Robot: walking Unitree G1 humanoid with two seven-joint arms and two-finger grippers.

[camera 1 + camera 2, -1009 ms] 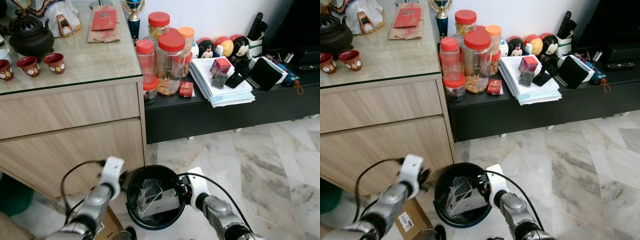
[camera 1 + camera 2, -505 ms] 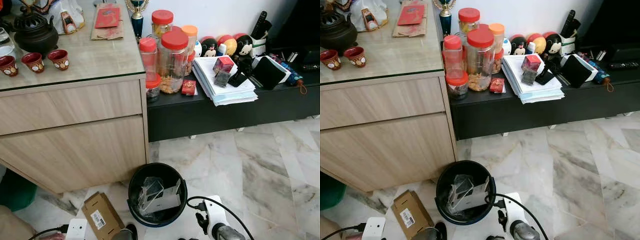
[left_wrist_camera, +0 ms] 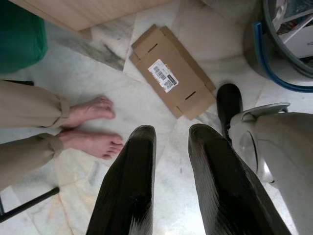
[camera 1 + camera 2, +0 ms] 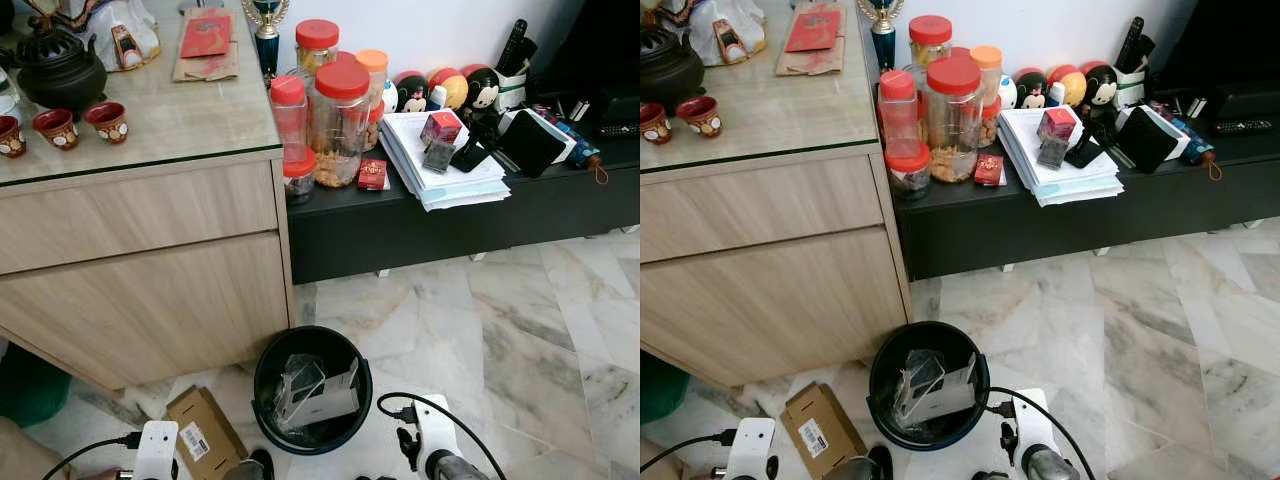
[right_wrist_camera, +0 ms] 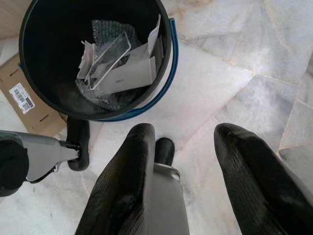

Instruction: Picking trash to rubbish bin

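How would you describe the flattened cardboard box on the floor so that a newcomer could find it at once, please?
Start at the light wooden cabinet and look down to the marble floor in front of it, where a round black rubbish bin stands. The flat brown cardboard box lies just beside the bin, on the robot's left. It is the one thing there with a white barcode label.

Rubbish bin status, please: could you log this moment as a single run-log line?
rubbish bin: on floor, holding white box and plastic | cardboard box: flat on floor beside it | left gripper: open, empty | right gripper: open, empty
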